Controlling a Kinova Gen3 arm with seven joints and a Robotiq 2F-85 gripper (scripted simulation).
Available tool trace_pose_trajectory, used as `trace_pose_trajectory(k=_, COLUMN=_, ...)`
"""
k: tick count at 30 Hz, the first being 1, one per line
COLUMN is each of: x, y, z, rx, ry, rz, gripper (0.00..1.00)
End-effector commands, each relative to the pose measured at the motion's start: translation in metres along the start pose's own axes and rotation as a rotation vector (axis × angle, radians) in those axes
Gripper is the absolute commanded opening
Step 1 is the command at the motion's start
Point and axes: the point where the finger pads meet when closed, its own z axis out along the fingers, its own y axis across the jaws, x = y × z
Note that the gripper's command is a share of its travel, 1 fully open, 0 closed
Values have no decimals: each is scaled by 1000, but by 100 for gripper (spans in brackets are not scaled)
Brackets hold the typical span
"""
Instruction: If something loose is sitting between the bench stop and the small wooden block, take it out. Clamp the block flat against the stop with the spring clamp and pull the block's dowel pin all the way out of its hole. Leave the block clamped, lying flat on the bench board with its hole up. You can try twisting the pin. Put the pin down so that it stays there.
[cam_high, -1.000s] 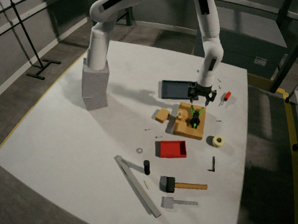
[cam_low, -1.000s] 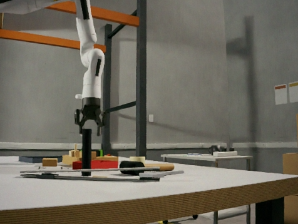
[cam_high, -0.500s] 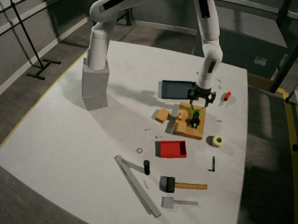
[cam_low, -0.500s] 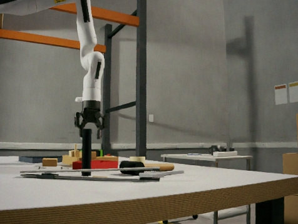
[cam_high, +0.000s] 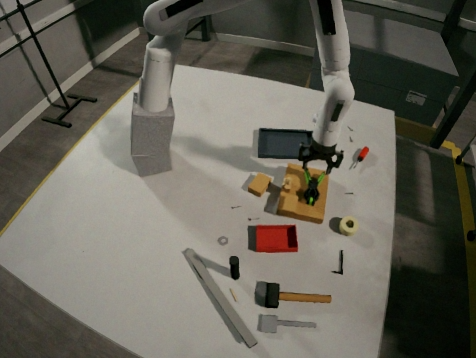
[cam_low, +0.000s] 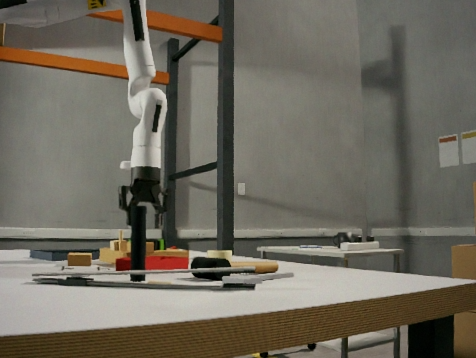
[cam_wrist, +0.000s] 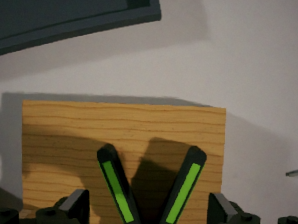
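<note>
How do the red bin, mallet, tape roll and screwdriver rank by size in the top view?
Largest to smallest:
Mallet and red bin: too alike to rank
Tape roll
Screwdriver

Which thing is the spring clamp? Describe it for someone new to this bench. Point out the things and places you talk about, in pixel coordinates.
Find the wooden bench board (cam_high: 320, 212) (cam_wrist: 60, 117) under the gripper (cam_high: 322, 170) (cam_wrist: 149, 207). On it lies the spring clamp (cam_high: 312, 190) (cam_wrist: 117, 187), black with two handles spread in a V. Its bright green strips set it apart from the plain wooden pieces beside it.
</note>
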Motion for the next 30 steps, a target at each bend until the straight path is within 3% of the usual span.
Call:
trace_pose_trajectory(k=1, x=0, y=1, z=1, rx=-2, ry=0, rz=0, gripper=77)
trace_pose_trajectory(k=30, x=0, y=1, z=7, rx=-2, ry=0, rz=0, gripper=77)
